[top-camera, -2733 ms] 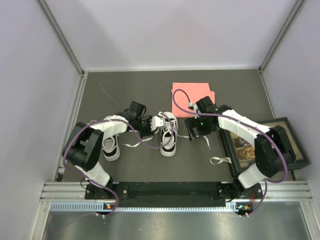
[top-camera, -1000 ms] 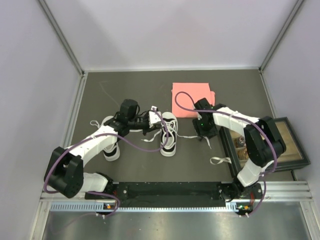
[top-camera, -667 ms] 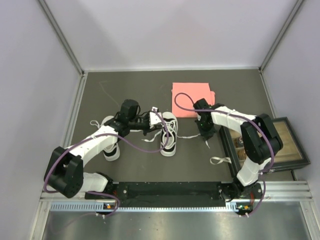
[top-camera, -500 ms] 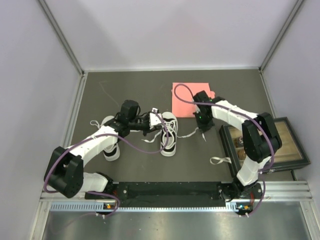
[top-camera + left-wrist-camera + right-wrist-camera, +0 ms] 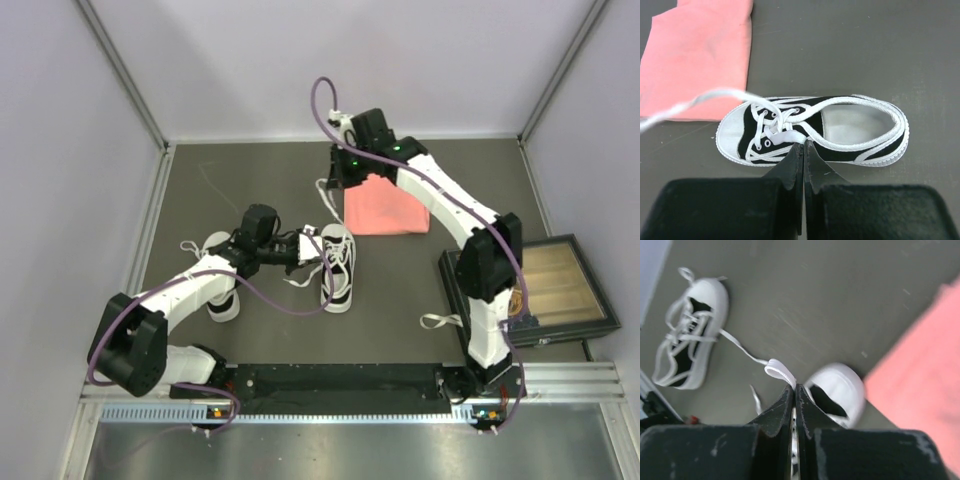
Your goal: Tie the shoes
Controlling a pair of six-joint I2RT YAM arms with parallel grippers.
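Your right claw (image 5: 794, 388) has swung back past the pink cloth (image 5: 392, 210), clamped on a lace (image 5: 776, 370); your left claw (image 5: 804, 146) pinches a second lace (image 5: 783, 136) at the middle shoe (image 5: 337, 272), the other shoe (image 5: 219, 290) lying further left.

Black-and-white shoes (image 5: 338, 272) upright, apart, toes pointing away, laces (image 5: 767, 122) loose

A pink cloth (image 5: 385, 208) is laid on the dark counter (image 5: 250, 175), and a dark-framed tray (image 5: 560, 285) is set near its right edge.
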